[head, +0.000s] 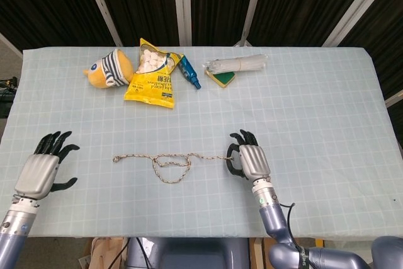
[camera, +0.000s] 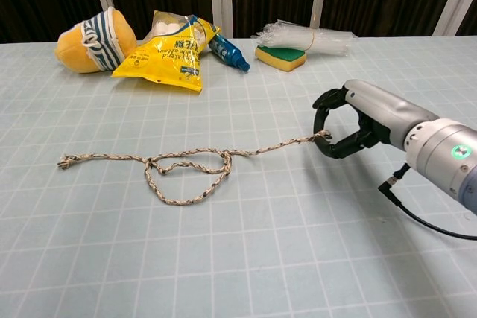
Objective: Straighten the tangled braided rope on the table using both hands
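The braided rope (head: pixel 170 163) (camera: pixel 186 169) lies across the table's middle, with a loose loop tangle near its centre and its left end free near the left side. My right hand (head: pixel 250 161) (camera: pixel 365 117) pinches the rope's right end, fingers curled around it, just above the cloth. The strand from the tangle to this hand runs nearly straight. My left hand (head: pixel 44 169) hovers at the table's left front edge, fingers spread, holding nothing, well left of the rope's free end. It does not show in the chest view.
At the back stand a yellow striped plush toy (head: pixel 108 69), a yellow snack bag (head: pixel 151 77), a blue bottle (head: pixel 189 72), a green-yellow sponge (head: pixel 221 78) and a bundle of clear plastic (head: pixel 238 63). A pale checked cloth (head: pixel 315 124) covers the table.
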You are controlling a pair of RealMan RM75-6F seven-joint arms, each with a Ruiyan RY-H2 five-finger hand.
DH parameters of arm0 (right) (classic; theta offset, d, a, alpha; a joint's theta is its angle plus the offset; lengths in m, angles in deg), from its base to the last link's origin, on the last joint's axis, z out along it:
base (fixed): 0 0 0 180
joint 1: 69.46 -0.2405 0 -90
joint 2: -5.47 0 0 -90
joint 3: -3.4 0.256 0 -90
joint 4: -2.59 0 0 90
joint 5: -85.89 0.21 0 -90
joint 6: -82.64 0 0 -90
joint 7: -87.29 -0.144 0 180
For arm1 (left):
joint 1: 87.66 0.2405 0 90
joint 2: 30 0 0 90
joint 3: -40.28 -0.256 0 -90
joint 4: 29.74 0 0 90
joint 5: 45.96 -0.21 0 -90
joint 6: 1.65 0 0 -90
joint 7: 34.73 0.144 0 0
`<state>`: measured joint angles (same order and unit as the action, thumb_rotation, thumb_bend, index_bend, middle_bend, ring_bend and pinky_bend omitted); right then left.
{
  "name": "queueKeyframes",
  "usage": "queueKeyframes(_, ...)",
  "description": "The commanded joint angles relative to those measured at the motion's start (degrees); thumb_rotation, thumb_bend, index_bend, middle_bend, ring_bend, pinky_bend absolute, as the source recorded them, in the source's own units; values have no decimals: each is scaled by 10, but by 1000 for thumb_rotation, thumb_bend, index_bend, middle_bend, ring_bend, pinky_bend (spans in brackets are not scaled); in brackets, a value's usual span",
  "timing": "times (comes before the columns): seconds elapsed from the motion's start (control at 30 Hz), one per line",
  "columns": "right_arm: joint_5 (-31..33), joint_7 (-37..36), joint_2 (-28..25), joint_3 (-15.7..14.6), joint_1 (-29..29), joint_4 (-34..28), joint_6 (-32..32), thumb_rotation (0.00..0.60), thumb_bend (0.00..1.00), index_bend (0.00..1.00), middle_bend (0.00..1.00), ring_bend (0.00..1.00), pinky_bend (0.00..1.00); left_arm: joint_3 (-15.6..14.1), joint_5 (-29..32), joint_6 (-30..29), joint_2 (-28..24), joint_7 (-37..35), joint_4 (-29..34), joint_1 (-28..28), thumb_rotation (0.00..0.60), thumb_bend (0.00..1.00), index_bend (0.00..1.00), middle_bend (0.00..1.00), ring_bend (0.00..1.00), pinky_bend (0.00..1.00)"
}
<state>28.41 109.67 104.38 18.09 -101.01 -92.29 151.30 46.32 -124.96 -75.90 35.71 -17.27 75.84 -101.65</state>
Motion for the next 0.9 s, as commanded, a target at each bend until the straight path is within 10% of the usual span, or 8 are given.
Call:
queueKeyframes(0.03,1,-2,-6,1,2,-8,2,600,516,608,209,0,0,44,74,29,56,75,14,-48,600,290,367,98,0,0)
queueKeyframes(0.53,5,-14,-31,0,8,-17,1,600,516,608,209,0,0,96,320,36,198,255,-28,-151,600,423,485,139,0,0)
queueKeyframes(0.9,6,-27,-39,-2,10,-12,-3,600,516,608,209,0,0,82,367,11,259,295,-74,-186,600,443,504,140,0,0)
